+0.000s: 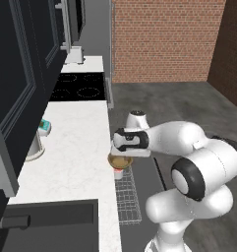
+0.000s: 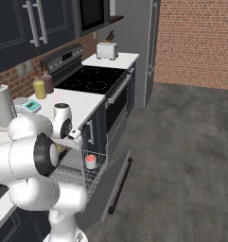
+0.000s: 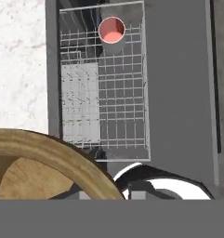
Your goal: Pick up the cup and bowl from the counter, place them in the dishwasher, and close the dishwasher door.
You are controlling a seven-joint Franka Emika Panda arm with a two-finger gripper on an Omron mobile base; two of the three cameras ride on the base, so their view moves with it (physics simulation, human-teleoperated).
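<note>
Carrying: hand (image 1: 121,156) is holding the bowl (image 1: 120,161) just past the table (image 1: 75,162) edge, above the pulled-out rack (image 1: 127,197).
Hand state: jaws are narrowed to a small gap, pinching the bowl by its rim; fingertips themselves are hidden behind the bowl.
Bowl: golden-brown, hanging under the hand, looming large at the lower left of the hand view (image 3: 48,167), rim up, roughly level.
Cup: pale with red inside, already standing upright in the rack (image 3: 112,30), at the end away from the hand; also showing in the right base view (image 2: 90,162).
Dishwasher: rack (image 3: 104,88) is fully out, door (image 2: 108,184) is dropped open below it.
Key relation: free rack grid is lying straight below and slightly outward from the bowl, between the bowl and the cup; rack's long axis is running along the table edge.
Next move, judged: lowering onto the open grid, well apart from the cup.
Remaining: bowl placing, door closing.
</note>
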